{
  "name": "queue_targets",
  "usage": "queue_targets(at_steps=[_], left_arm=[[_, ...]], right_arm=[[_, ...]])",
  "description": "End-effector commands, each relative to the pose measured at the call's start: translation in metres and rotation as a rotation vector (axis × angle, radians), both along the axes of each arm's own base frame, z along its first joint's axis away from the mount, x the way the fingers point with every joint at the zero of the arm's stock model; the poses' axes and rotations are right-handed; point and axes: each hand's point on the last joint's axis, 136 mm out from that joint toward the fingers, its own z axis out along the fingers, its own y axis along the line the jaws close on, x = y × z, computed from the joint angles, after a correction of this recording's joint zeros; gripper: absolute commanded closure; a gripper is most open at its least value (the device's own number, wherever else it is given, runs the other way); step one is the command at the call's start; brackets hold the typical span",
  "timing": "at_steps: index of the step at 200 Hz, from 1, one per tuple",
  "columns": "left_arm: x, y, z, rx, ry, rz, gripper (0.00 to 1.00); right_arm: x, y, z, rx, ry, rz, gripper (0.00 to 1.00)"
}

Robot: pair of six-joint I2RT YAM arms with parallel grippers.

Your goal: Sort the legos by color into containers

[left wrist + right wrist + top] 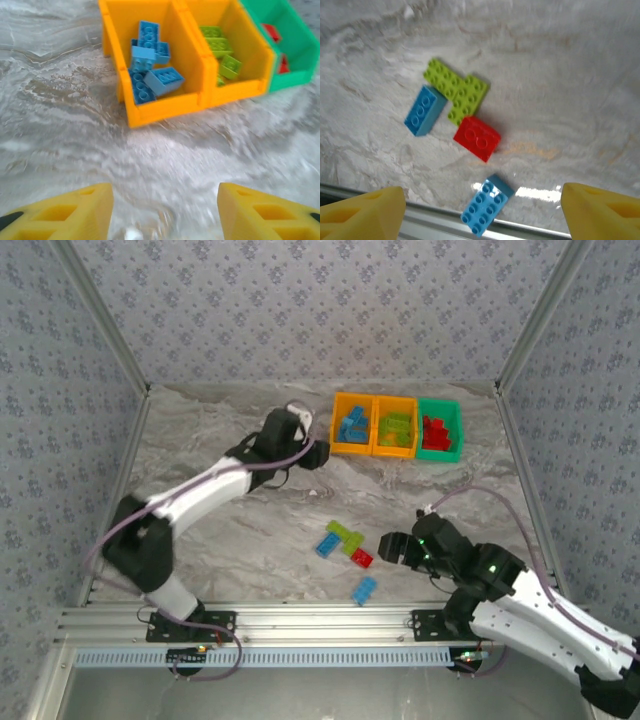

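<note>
My left pincer [165,212] hangs open and empty, just short of the orange bin [150,112] holding blue bricks [162,80]. Further right, my right pincer [482,197] is spread wide, gripping nothing, with five loose bricks [476,138] on the worktop [560,75] just ahead.

five loose legos [477,138]; three part-filled bins [394,453]

I can read no text, label, brand, number or sign anywhere here. The legos [476,138] on the table in front of me are too small and blurred to tell any mark on their studs. The containers [165,107] have plain plastic walls with nothing written on them.
</note>
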Motion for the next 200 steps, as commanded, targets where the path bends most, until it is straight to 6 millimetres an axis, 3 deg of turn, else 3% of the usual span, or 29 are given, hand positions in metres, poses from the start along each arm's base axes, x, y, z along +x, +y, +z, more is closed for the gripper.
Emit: queue_targets(at_steps=[1, 15, 32, 50, 73, 98, 158, 200], left_arm=[[-0.064, 0.007, 0.026, 0.023, -0.103, -0.035, 0.39], [-0.105, 0.026, 0.011, 0.105, -0.078, -0.040, 0.36], [-0.141, 0.053, 0.000, 0.157, -0.043, -0.022, 0.33], [-0.167, 0.070, -0.011, 0.163, 0.004, -0.012, 0.28], [-0.189, 0.072, -0.022, 0.139, 0.038, -0.044, 0.17], [-0.195, 0.074, -0.034, 0.168, 0.056, -0.051, 0.07], [-0.195, 0.078, -0.040, 0.196, 0.050, -0.049, 0.06], [-0.197, 0.078, -0.043, 0.189, 0.056, -0.056, 0.06]], right_arm=[[-0.017, 0.013, -0.024, 0.018, 0.109, -0.070, 0.16], [-0.029, 0.023, -0.036, -0.011, 0.132, -0.060, 0.16], [-0.040, 0.035, -0.046, -0.057, 0.143, -0.047, 0.15], [-0.045, 0.047, -0.057, -0.117, 0.153, -0.038, 0.14], [-0.046, 0.058, -0.066, -0.197, 0.159, -0.064, 0.15], [-0.045, 0.068, -0.074, -0.265, 0.152, -0.083, 0.16], [-0.045, 0.074, -0.100, -0.340, 0.178, -0.120, 0.29], [-0.042, 0.065, -0.103, -0.355, 0.162, -0.161, 0.51]])
